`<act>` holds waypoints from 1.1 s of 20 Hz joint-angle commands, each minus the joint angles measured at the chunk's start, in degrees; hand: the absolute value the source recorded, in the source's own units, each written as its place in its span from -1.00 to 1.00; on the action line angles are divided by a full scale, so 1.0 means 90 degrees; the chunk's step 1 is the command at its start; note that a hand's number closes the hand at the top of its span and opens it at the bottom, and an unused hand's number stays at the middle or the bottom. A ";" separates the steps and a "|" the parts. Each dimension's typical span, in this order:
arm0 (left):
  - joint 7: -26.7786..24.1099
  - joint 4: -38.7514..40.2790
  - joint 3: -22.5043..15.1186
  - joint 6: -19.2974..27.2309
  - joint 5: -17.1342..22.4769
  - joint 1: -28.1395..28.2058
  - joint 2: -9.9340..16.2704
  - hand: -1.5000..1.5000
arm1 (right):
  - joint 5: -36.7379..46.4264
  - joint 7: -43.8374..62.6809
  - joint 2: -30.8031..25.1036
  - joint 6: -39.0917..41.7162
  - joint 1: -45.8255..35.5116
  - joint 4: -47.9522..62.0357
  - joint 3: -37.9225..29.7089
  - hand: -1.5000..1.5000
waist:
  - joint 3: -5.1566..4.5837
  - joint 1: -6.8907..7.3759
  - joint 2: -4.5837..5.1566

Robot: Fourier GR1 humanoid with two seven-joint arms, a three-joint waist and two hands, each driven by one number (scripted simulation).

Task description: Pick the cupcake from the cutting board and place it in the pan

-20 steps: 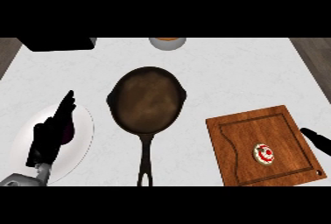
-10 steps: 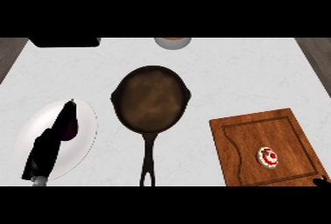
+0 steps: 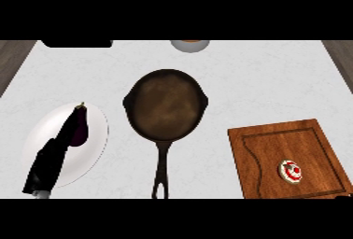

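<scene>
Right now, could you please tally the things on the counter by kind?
Pan: 1
Cutting board: 1
Cupcake: 1
Plate: 1
Eggplant: 1
Bowl, partly cut off at the far edge: 1
Black object, partly cut off at the far left edge: 1
Total: 7

A cupcake [image 3: 291, 171] sits on the wooden cutting board [image 3: 265, 163] at the right. The dark pan [image 3: 166, 107] lies mid-counter, handle toward the lower edge. At the left, the left hand [image 3: 52, 161], fingers straight, lies over a white plate [image 3: 96, 140] bearing an eggplant [image 3: 81, 128].
</scene>
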 commanded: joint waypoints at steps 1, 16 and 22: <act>-0.0297 0.0016 -0.0141 0.0064 -0.0206 0.0308 -0.0228 0.00 | -0.0100 0.1647 -0.0542 0.0397 -0.0894 -0.0317 0.0101 -1.00 | 0.0004 0.0118 0.0020; 0.0222 -0.0202 0.0043 -0.0124 -0.0384 0.0029 -0.0260 0.00 | -0.1327 0.2809 -0.0746 0.1771 -0.3025 0.1320 0.1539 -1.00 | 0.0008 0.0225 0.0032; 0.0313 -0.0238 0.0110 -0.0185 -0.0409 -0.0154 -0.0397 0.00 | -0.1486 0.2772 -0.0554 0.1884 -0.3395 0.1942 0.2125 -1.00 | 0.0013 0.0122 0.0026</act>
